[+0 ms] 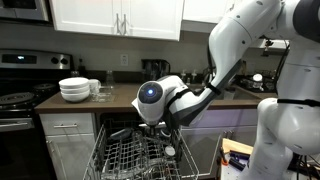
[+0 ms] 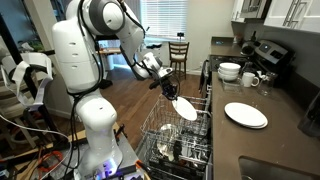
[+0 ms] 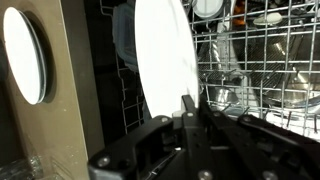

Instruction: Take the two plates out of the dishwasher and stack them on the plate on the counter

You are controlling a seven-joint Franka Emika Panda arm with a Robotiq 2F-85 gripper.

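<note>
While my jaws are clamped together on the rim of the white plate (image 2: pixel 183 108), the hazards come first, then the holdings, each from largest down.

Hazards, as I judge them:
1. Dishwasher (image 3: pixel 100 80): its dark opening sits close beside the lift path. Swinging the plate sideways too early could knock it against the frame.
2. Counter (image 2: pixel 285 130): its edge lies between me and the target. Carrying the plate across too low would strike that edge.
3. Wire rack (image 2: pixel 160 130): the plate stands on edge at the top of the rack, and I cannot tell whether its lower rim is clear of the tines. A snag there could twist it out of my grip.
4. Held plate: I grip only a narrow piece of rim, so the glazed surface could slip if I tilt or jerk.
5. Plate on the counter (image 2: pixel 245 114): setting down off-centre or hard could chip both plates.

Containers and contents:
1. Dishwasher: holds the pulled-out rack.
2. Rack: dark items low down, too blurred to name. In the wrist view a greyish rim (image 3: pixel 122 45) just behind my plate may be a plastic container.
3. Stacked white bowls (image 2: pixel 230 70): nested on the counter, contents not visible.
4. Cups (image 2: pixel 250 78): just beside the bowls, contents not visible.
</note>
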